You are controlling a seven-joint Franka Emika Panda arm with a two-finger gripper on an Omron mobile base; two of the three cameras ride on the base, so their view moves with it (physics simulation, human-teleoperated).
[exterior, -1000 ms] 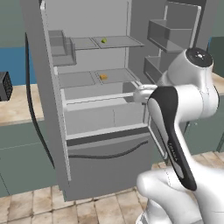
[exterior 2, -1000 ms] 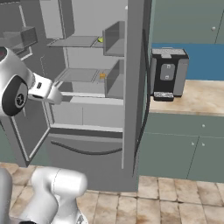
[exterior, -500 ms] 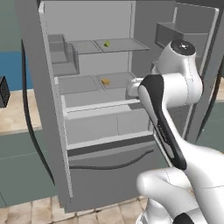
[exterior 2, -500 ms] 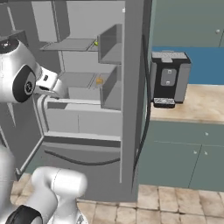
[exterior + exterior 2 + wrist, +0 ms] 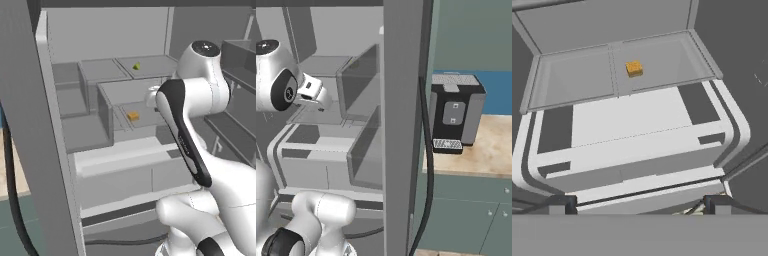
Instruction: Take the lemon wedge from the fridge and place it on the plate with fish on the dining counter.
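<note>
Fridge: doors swung wide, and we're looking straight into the grey interior from the left base view; its door edge stands as a tall grey slab in the middle of the right base view.
Lemon wedge: there it is, a tiny yellow-green piece lying on the upper shelf, toward the back, nothing touching it.
Orange piece: sits one shelf lower, on the middle shelf; in the hand view it's near the top, centred, just right of the shelf's dividing line. In the left base view it lies just beside the arm's dark forearm.
Gripper: jaws spread as wide as they go, holding nothing; the two dark fingertips rise far apart at the bottom of the hand view, over the white drawer front below the middle shelf.
Arm: reaches up into the fridge opening, hand level with the middle shelf, well below and apart from the lemon wedge.
Coffee machine: black, standing on the tan table right of the fridge, above grey-green cabinet doors.
Door handle: a long dark curved bar on the fridge door's outer face.
</note>
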